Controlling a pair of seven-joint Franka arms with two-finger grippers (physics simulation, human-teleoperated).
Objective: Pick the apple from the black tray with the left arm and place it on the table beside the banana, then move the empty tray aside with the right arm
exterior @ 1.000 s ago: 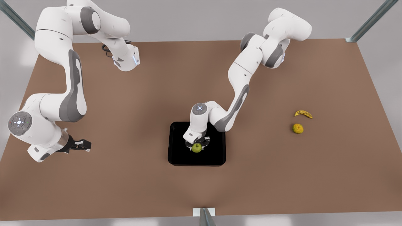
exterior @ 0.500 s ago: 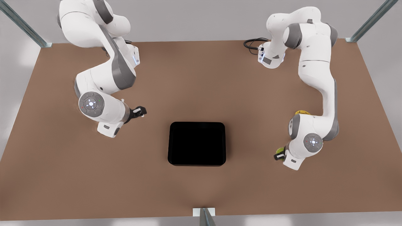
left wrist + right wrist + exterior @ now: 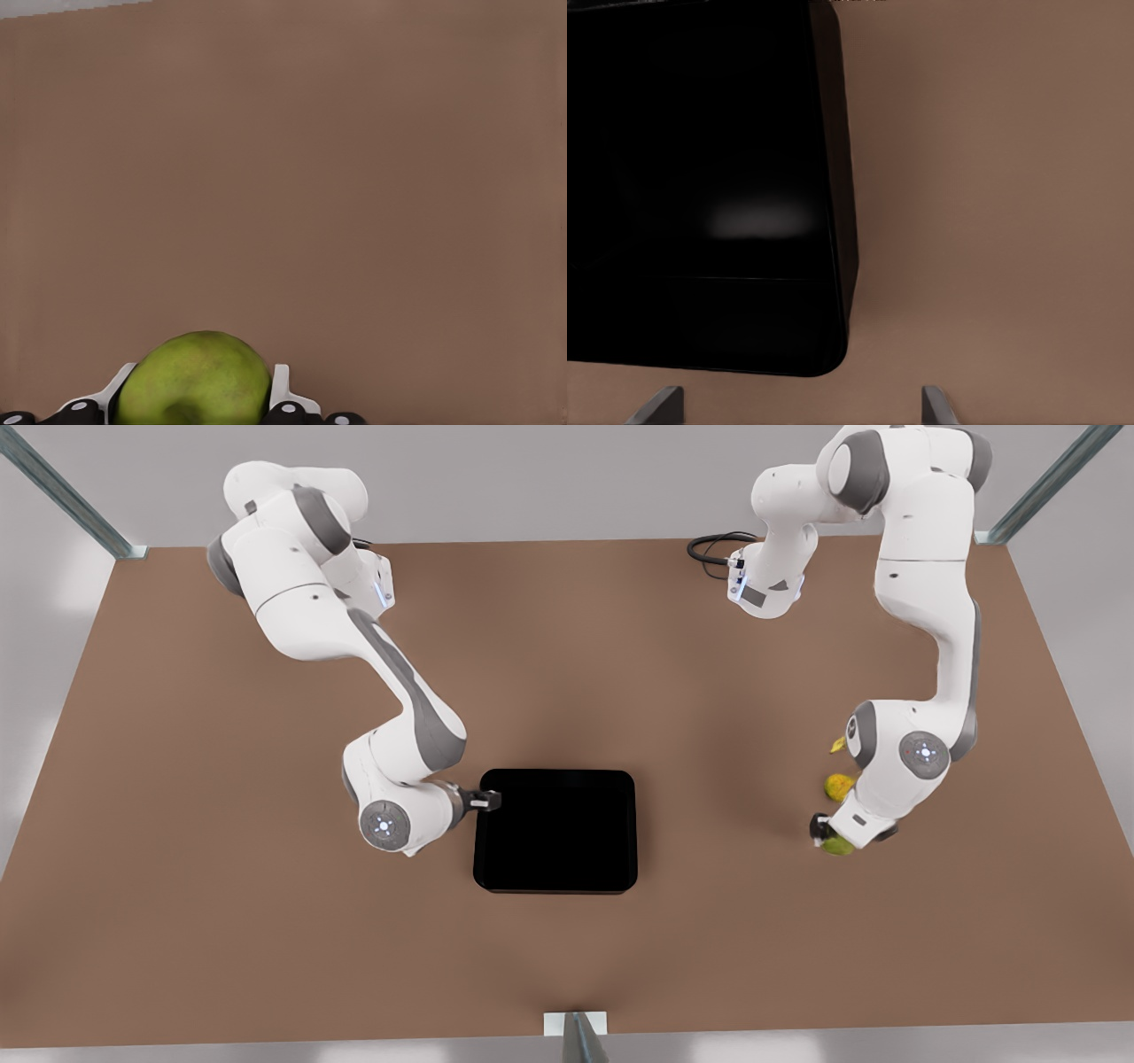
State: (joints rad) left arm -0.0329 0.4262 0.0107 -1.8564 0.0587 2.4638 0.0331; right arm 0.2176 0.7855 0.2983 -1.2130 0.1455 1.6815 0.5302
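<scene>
You have the brown surface (image 3: 266, 921) spread across the whole front view, and the black tray (image 3: 555, 831) sits near its centre, empty and flat.

The right arm (image 3: 354, 646) reaches in from about eleven o'clock of the tray. Its right end effector (image 3: 493, 802) hangs at the tray's nine o'clock edge, just over the rim. In the right wrist view its two fingertips (image 3: 656, 407) stand wide apart with nothing between them, and the tray's corner (image 3: 824, 345) lies ahead of them.

The left arm (image 3: 930, 602) comes down at the tray's three o'clock side, well apart from it. Its left end effector (image 3: 826, 837) is closed on the apple (image 3: 836, 845); the left wrist view shows the yellow-green apple (image 3: 193, 381) pinched between both white pads (image 3: 280, 390), with bare surface beyond.

At the apple's twelve o'clock, near it, you see the orange-yellow mottled fruit (image 3: 837, 786), partly hidden by the wrist. Farther on at twelve o'clock, only a tip of the banana (image 3: 836, 746) peeks out past the arm.

You cannot tell whether the apple touches the surface.
</scene>
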